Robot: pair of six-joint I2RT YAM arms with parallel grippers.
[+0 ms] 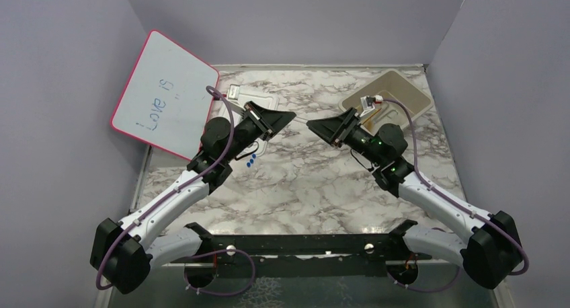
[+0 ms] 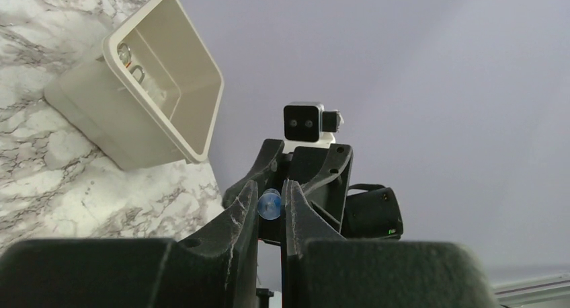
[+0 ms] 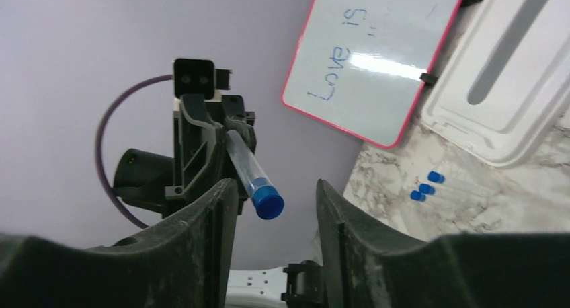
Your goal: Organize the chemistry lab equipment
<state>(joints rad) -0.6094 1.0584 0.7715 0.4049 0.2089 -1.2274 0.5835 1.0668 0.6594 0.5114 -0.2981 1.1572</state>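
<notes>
My left gripper [image 1: 289, 115] is shut on a clear test tube with a blue cap [image 3: 259, 187] and holds it in the air over the table's middle. The tube shows end-on between the left fingers in the left wrist view [image 2: 269, 204]. My right gripper [image 3: 275, 204] is open and faces the left one. The tube's cap lies between its fingers, nearer the left finger [image 3: 222, 214], and touches neither. Three more blue-capped tubes [image 3: 423, 187] lie on the marble, and also show beside the left arm in the top view [image 1: 250, 161]. Tongs, amber tube, brush and stick are not clearly in view.
A beige bin [image 1: 403, 86] stands at the back right, with a few small items inside [image 2: 134, 69]. A white plastic tray [image 1: 249, 95] lies at the back centre. The pink-framed whiteboard [image 1: 165, 96] leans at the back left. Purple walls close in three sides.
</notes>
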